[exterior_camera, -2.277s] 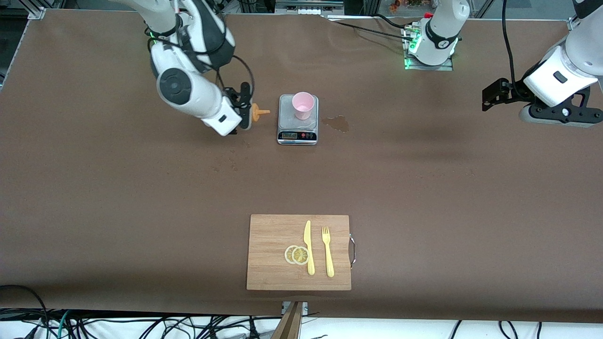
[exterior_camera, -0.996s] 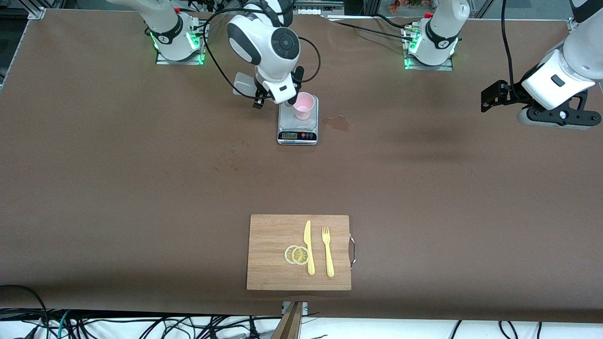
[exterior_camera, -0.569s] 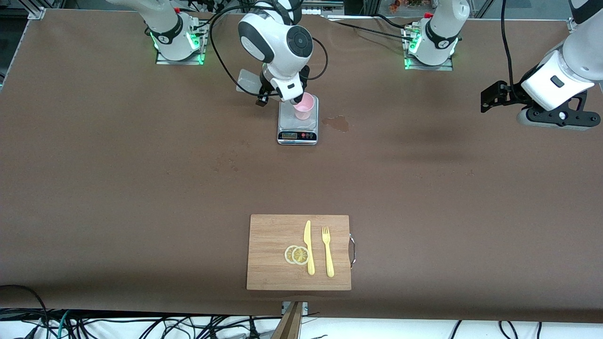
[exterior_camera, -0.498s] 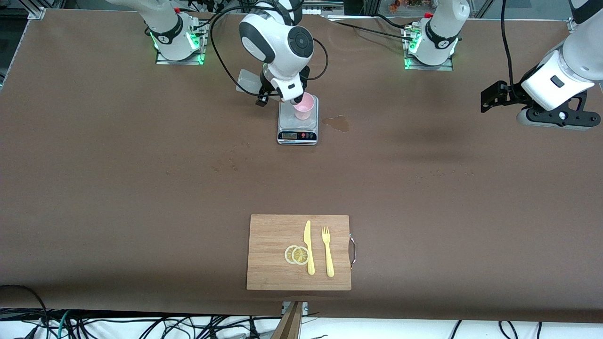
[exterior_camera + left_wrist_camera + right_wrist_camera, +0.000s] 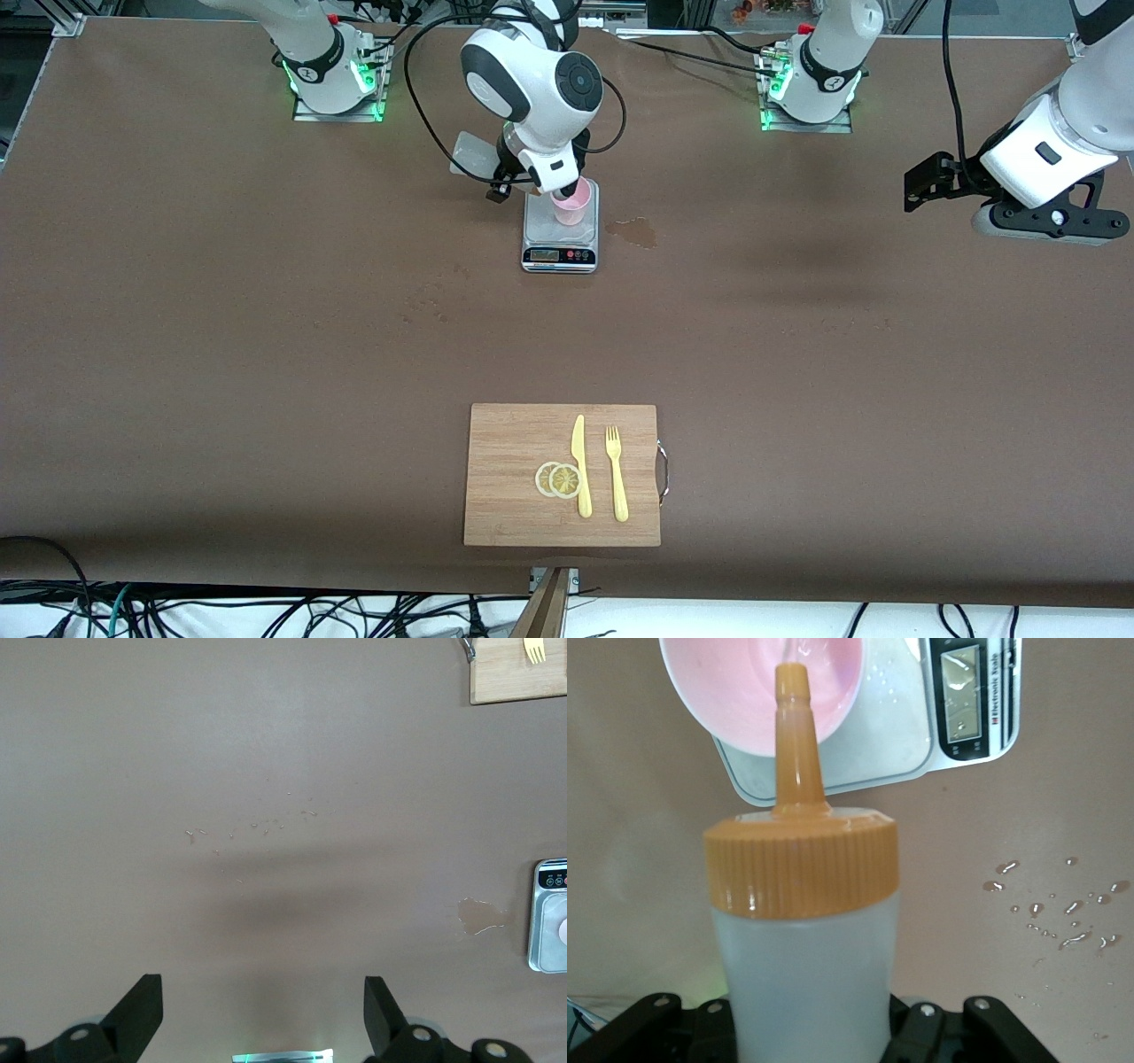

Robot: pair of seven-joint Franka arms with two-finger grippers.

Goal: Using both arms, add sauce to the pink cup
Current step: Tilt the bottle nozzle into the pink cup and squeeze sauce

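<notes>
The pink cup [image 5: 573,206] stands on a small silver scale [image 5: 560,239] near the robots' side of the table. My right gripper [image 5: 556,182] hangs just over the cup's rim and is shut on the sauce bottle [image 5: 804,974]. The bottle is translucent white with an orange cap [image 5: 802,859]. In the right wrist view its nozzle tip [image 5: 790,678] points into the pink cup [image 5: 735,691]. The arm hides most of the bottle in the front view. My left gripper [image 5: 921,182] is open and empty [image 5: 263,1014], held high over the left arm's end of the table, waiting.
A wet spill [image 5: 633,232] lies beside the scale toward the left arm's end. Water drops [image 5: 1063,912] dot the table by the scale. A wooden cutting board [image 5: 505,443] with a knife, a fork and lemon slices lies near the front camera.
My right arm has carried the bottle from beside the scale to over the pink cup and turned its nozzle toward the cup. The left arm has hardly moved.
</notes>
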